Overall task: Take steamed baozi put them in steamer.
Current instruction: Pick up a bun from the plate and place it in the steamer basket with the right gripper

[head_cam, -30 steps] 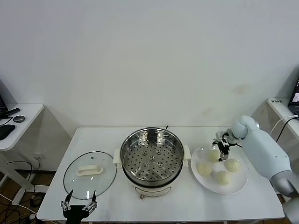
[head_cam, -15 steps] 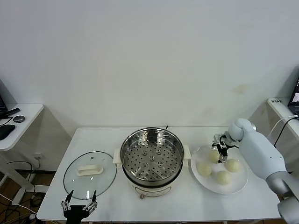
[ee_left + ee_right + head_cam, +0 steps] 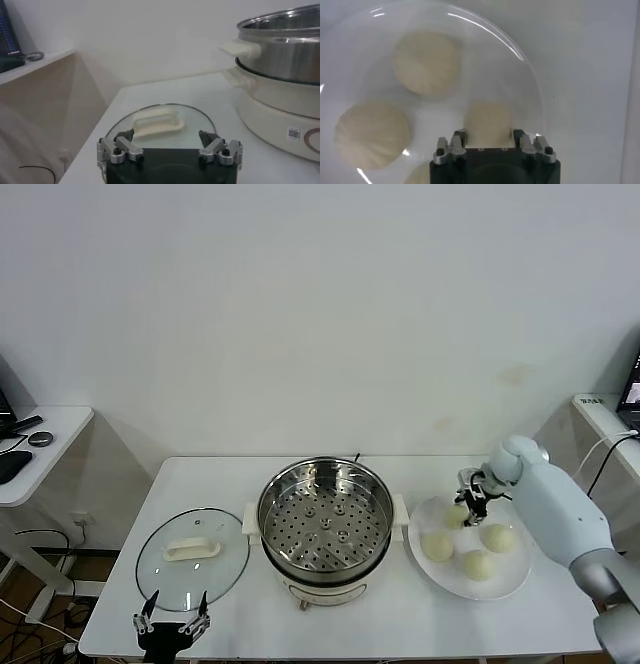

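The table (image 3: 250,474) carries everything, and the task has barely begun. The steamer (image 3: 325,524) stands at its centre with the perforated tray bare, so no bun has gone in. All four baozi are on the white plate (image 3: 505,579) to the steamer's right: three lie free, and the far-left baozi (image 3: 456,515) sits under the right gripper (image 3: 474,502). In the right wrist view that bun (image 3: 487,122) lies between the spread fingers (image 3: 459,141), which flank it without visibly pressing (I judge the grasp not yet closed). All four transfers remain.

The glass lid (image 3: 192,552) lies left of the steamer, and the left gripper (image 3: 168,626) hangs idle at the near table edge, jaws apart and empty.

Against the earlier frames, the right arm has shifted only slightly, settling the gripper over the same bun; the buns, steamer and lid have not moved.
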Available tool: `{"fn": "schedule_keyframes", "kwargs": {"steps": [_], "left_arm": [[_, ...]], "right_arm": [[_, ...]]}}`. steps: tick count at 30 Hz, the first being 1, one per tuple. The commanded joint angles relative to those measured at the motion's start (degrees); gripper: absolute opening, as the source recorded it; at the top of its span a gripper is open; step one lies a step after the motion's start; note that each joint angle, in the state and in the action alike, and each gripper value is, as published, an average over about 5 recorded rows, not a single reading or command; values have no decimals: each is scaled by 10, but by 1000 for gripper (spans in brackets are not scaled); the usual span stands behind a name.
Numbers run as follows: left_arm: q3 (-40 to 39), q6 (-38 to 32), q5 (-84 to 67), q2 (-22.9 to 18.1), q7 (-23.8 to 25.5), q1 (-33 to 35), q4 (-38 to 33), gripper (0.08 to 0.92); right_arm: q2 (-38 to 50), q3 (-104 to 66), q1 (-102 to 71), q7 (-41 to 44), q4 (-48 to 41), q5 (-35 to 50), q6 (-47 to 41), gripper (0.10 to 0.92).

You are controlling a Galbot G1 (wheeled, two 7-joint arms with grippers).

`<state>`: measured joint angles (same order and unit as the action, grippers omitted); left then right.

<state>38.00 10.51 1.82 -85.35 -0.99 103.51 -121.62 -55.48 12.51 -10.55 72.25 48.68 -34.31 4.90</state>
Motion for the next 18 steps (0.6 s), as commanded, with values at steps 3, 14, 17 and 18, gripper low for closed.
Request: {"fn": "schedule_keyframes", "kwargs": {"steps": [3,14,17,18], "left_arm": [[-5,0,3,1,-4,-4,-2,823],[-9,5,-16,-3,-10,-10,-14,823],[-9,5,-18,-6,-11,-9,-19,823],[-9,5,-18,-7,-12,-9,-20,823]], "right_arm": [[19,74,88,30,45,106,-4,526],[-134,292,375,118,-47,444,268,532],[-170,319,415,146,-27,439,292,531],[-179,328,422,152,-20,438,306,530]]}}
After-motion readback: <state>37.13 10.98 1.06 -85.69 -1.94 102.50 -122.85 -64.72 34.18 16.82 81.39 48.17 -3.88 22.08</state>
